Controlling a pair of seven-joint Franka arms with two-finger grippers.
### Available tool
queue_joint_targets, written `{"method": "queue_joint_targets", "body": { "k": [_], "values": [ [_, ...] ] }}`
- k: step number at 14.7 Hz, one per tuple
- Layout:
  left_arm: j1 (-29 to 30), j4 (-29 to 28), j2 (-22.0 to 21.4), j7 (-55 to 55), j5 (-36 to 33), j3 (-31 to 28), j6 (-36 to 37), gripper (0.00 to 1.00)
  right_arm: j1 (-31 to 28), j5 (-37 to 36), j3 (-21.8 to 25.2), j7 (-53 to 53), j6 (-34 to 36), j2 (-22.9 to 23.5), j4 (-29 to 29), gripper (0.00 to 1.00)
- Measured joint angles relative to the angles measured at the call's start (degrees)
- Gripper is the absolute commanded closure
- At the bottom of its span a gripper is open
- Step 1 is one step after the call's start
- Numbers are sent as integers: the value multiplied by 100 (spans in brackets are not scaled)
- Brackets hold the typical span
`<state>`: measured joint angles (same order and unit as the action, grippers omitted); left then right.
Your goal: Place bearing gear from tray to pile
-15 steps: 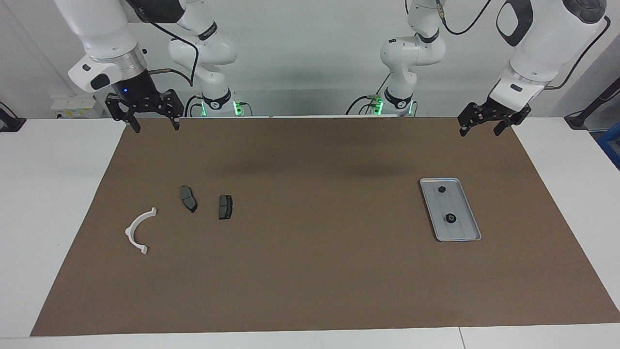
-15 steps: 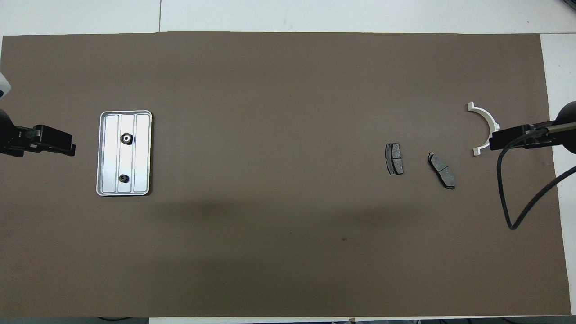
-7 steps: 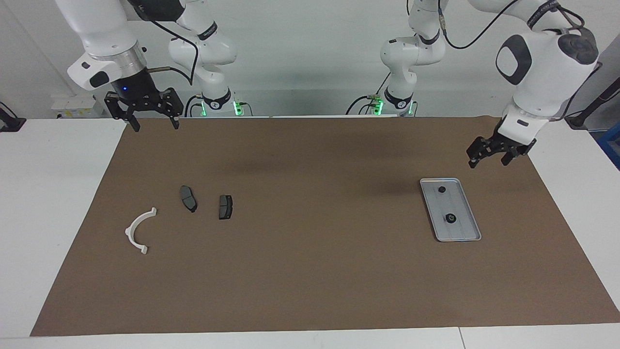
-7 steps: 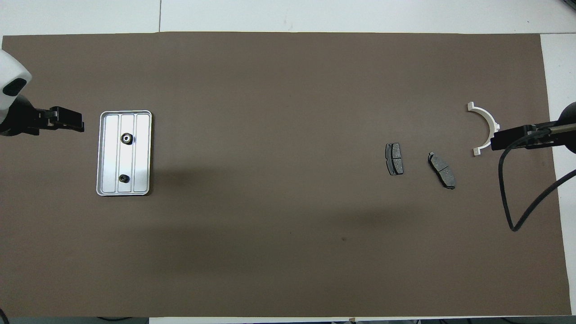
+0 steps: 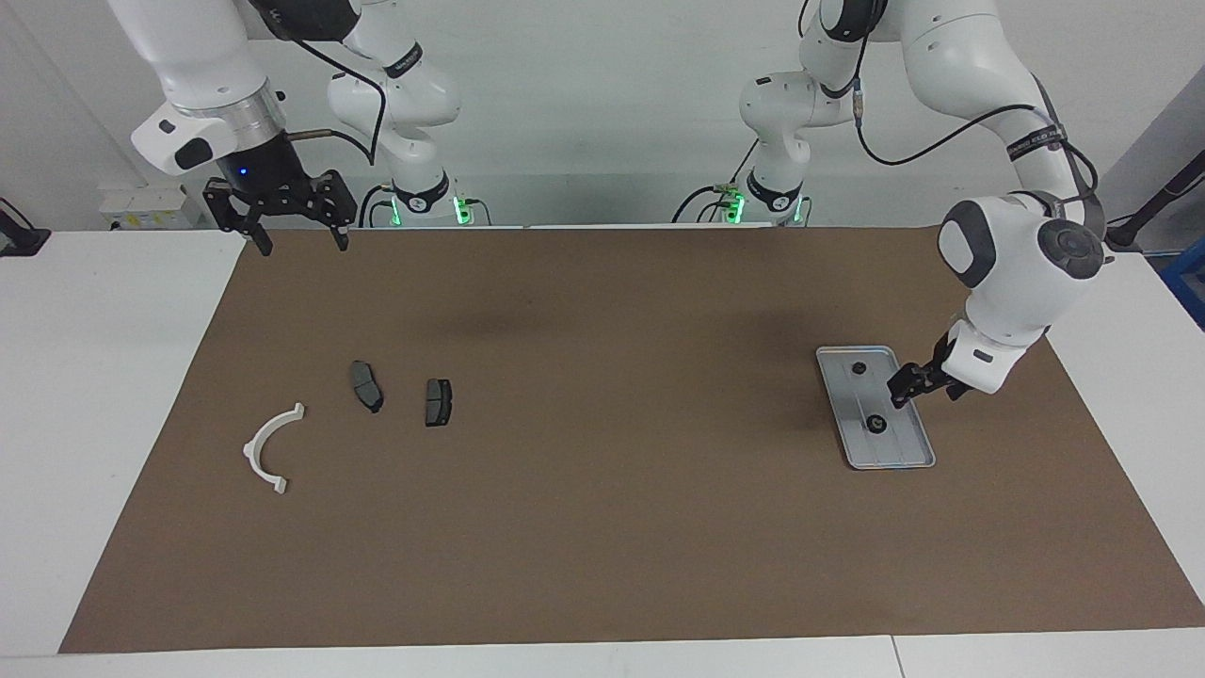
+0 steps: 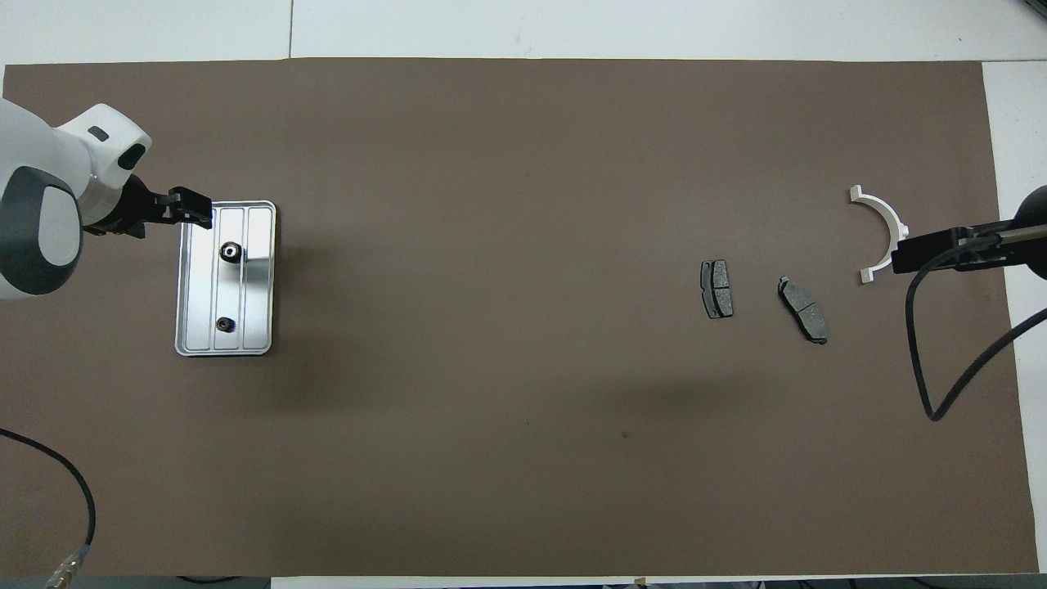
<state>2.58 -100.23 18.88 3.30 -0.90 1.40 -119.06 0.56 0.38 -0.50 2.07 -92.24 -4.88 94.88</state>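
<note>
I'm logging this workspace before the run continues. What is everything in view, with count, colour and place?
tray: one, silver, on the mat toward the left arm's end of the table.
gears: two, small and black, in the tray, one nearer to the robots.
pads: two, dark grey, on the mat toward the right arm's end, side by side but apart.
bracket: one, white half-ring, farther from the robots than the pads.
mat: one, brown, covering the white table.
left claw: open, low at the tray's edge.
right claw: open, waiting raised over the mat's edge.
</note>
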Motion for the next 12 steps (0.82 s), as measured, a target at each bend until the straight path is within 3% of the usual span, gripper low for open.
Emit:
{"method": "queue_joint_targets", "body": {
  "k": [5, 12],
  "values": [
    [-19, -413, 222, 551, 2, 69, -691, 27, 0, 0, 0, 0, 0, 0, 0, 0],
    [-30, -836, 240, 624, 2, 75, -1116, 27, 0, 0, 0, 0, 49, -2, 2, 0]
  ]
}}
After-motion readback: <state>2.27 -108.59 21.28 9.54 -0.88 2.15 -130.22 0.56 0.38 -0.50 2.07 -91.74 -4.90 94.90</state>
